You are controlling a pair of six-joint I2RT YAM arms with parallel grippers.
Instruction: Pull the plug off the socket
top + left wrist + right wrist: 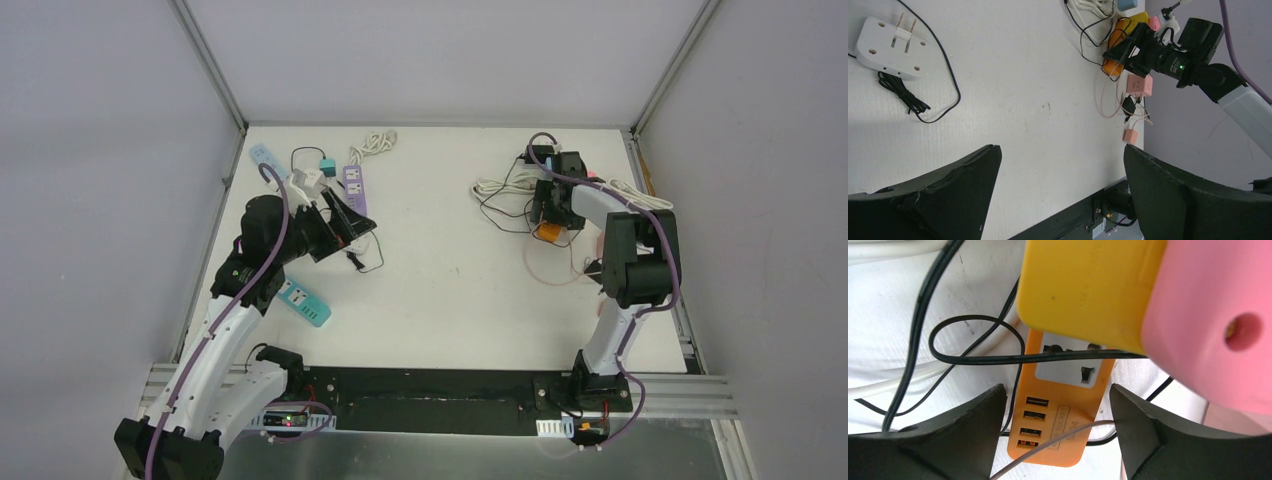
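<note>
**Right pincer is hanging released above the orange strip**

In the right wrist view, the right pincer [1058, 390] is standing released. Its two black fingers [948, 440] are filling the lower corners and gripping nothing. Between them the orange socket strip [1063, 415] is lying on the table, showing a column of USB ports and one white outlet face. A yellow plug [1088, 290] is covering the upper end of the strip. Whether it is sitting fully in the socket, I cannot tell, because its underside is hidden. A pink block [1213, 325] is filling the upper right, blurred and cut off by the frame edge. A black cable [998, 360] is crossing the outlet face.

In the top view, the right pincer [548, 205] is hanging at the upper right of the table, and its arm is hiding most of the strip.

The left pincer [1062, 147] is also standing released, with only bare table between its fingers. In the upper left of its view a white adapter [890, 45] is lying with two prongs up, beside a bundled black cord [898, 92]. From above, the left pincer [350, 225] is hanging near a purple power strip [355, 185].
</note>
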